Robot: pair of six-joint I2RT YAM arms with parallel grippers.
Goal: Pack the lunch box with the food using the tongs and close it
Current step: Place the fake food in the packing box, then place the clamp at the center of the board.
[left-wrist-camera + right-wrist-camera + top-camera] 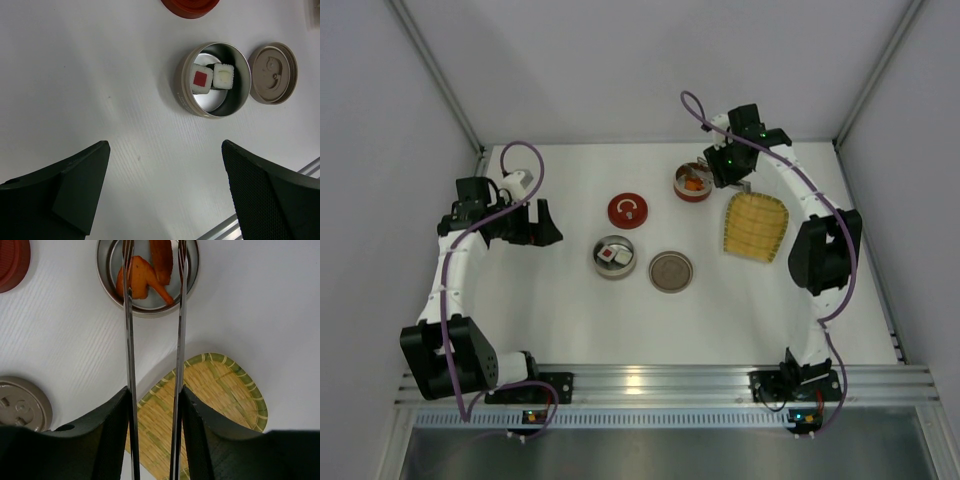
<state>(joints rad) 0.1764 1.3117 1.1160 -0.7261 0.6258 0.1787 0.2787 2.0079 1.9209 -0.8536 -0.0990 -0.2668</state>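
Note:
My right gripper (154, 390) holds the slim metal tongs (129, 340), one finger pressing each arm from outside. The tongs' arms stand apart and reach over a round tin (195, 270) of the lunch box, where orange food pieces (142, 282) lie. One piece (161, 257) sits between the arms, touching neither. From above, this gripper (730, 165) hovers by that tin (693, 183). My left gripper (164, 145) is open above bare table, short of a second tin (185, 95) holding two white food cubes (201, 79), one with a red centre.
A yellow woven mat (756, 226) lies under my right wrist. A tan lid (671, 271) rests beside the second tin (614, 257), and a red lid (628, 210) lies between the two tins. Grey walls close in the table on three sides.

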